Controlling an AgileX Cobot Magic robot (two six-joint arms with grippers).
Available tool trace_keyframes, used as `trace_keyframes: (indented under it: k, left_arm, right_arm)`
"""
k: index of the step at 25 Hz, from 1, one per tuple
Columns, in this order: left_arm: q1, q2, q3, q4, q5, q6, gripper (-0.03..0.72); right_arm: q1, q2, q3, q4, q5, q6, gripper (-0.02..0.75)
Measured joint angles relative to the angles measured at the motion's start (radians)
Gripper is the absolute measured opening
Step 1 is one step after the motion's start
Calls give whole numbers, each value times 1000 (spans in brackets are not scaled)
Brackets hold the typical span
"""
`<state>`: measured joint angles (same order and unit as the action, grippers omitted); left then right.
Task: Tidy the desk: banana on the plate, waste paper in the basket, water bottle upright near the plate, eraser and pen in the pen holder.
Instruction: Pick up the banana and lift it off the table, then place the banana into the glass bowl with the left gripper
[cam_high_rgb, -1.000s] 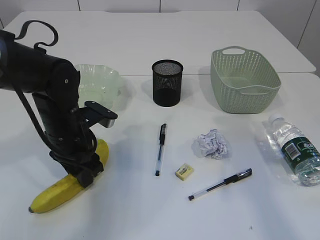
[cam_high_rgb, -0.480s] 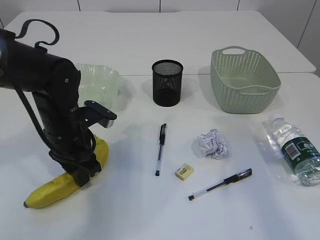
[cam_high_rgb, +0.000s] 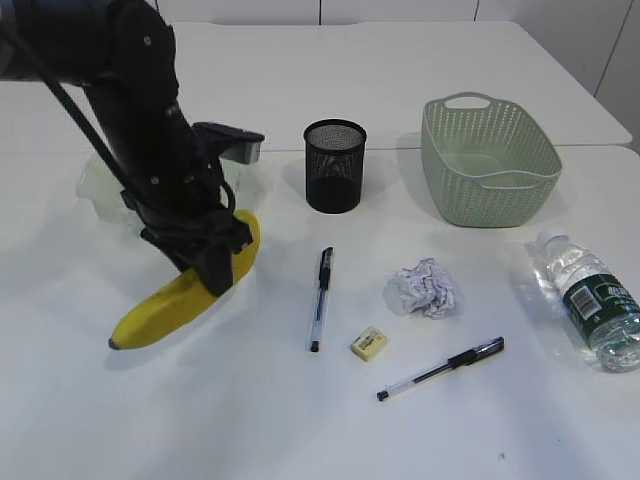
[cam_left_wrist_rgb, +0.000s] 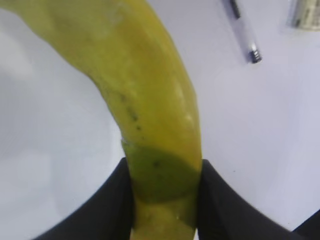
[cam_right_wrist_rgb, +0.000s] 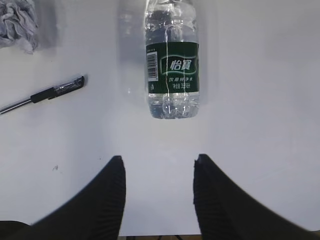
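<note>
My left gripper (cam_high_rgb: 222, 268) is shut on the yellow banana (cam_high_rgb: 170, 312), which hangs tilted just above the table. In the left wrist view both jaws press the banana (cam_left_wrist_rgb: 150, 100) at my left gripper (cam_left_wrist_rgb: 165, 172). The pale green plate (cam_high_rgb: 93, 186) is mostly hidden behind the arm. The water bottle (cam_high_rgb: 590, 298) lies on its side at the right. Seen from the right wrist, my right gripper (cam_right_wrist_rgb: 159, 170) stands open and empty, short of the bottle (cam_right_wrist_rgb: 172, 60). Waste paper (cam_high_rgb: 424, 288), an eraser (cam_high_rgb: 368, 343) and two pens (cam_high_rgb: 321, 298) (cam_high_rgb: 442, 368) lie mid-table.
A black mesh pen holder (cam_high_rgb: 335, 165) stands at the back centre. The green woven basket (cam_high_rgb: 488, 160) sits at the back right. The right wrist view also shows a pen (cam_right_wrist_rgb: 47, 94) and the paper ball (cam_right_wrist_rgb: 17, 22) at the left.
The left gripper closed on the banana, lifted it and carried it up and to the right, toward the plate. Nothing else on the table moved.
</note>
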<state>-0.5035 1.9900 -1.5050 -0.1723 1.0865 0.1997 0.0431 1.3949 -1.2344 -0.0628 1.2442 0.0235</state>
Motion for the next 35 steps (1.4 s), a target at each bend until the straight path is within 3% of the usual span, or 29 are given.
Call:
trace_keyframes:
  k: [10,16,23,27,35]
  left_arm:
    - [0,1,-249,-75,86,0,223]
    - [0,1,-354,33,15,0,223]
    - [7,2,-375,238,-101,-21,223]
    - [57,2,-377,279,-180,-73,223]
    - [219,3,-377,279,-319,-125,223]
  right_arm:
    - [0,0,0,-4,0,-2,339]
    - [0,0,-2,-4,0,-2,339]
    - [0,0,-48,-4,0,-2,339]
    - [0,0,-82,-4,0,-2,339]
    - [0,0,-92,-4,0,-2,339]
